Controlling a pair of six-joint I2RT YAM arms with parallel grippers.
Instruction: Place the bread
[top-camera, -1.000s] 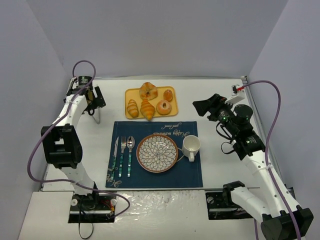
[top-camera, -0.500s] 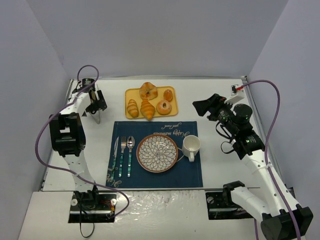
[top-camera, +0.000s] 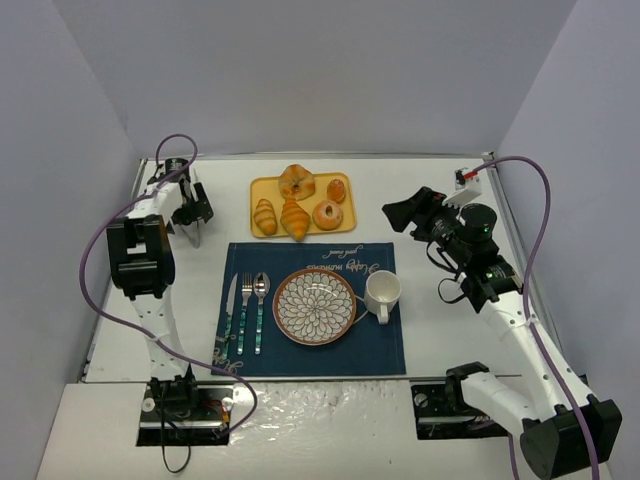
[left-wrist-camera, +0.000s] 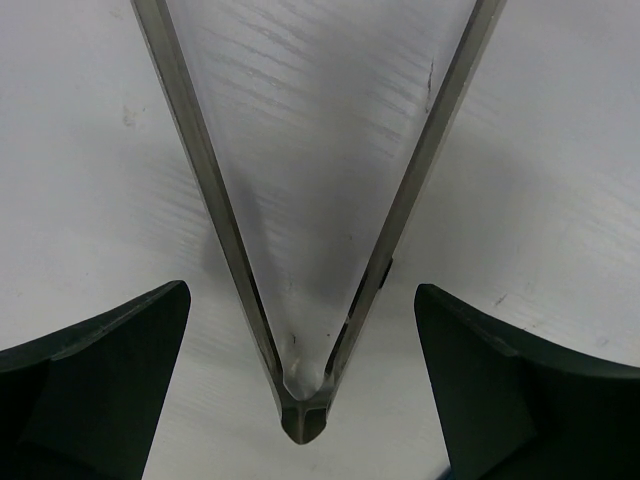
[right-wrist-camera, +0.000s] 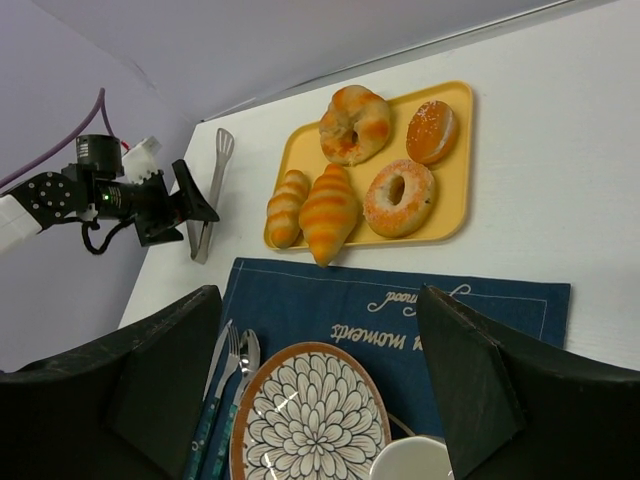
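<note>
At the far left, your left gripper is spread wide over the metal tongs, which lie flat on the white table. One finger stands on each side of the tongs' hinged end, with a gap showing on both sides, so nothing is grasped.

Just right of the tongs sits the yellow tray. The bread lies along the tray's left side, right beside the croissant. A ring donut, a twisted bagel and a small round bun share the tray.

Nearer to you, the blue placemat carries a knife, fork and spoon, then the patterned plate, with a white mug just beside it.

At the right, your right gripper hangs above the table, released and holding nothing.
</note>
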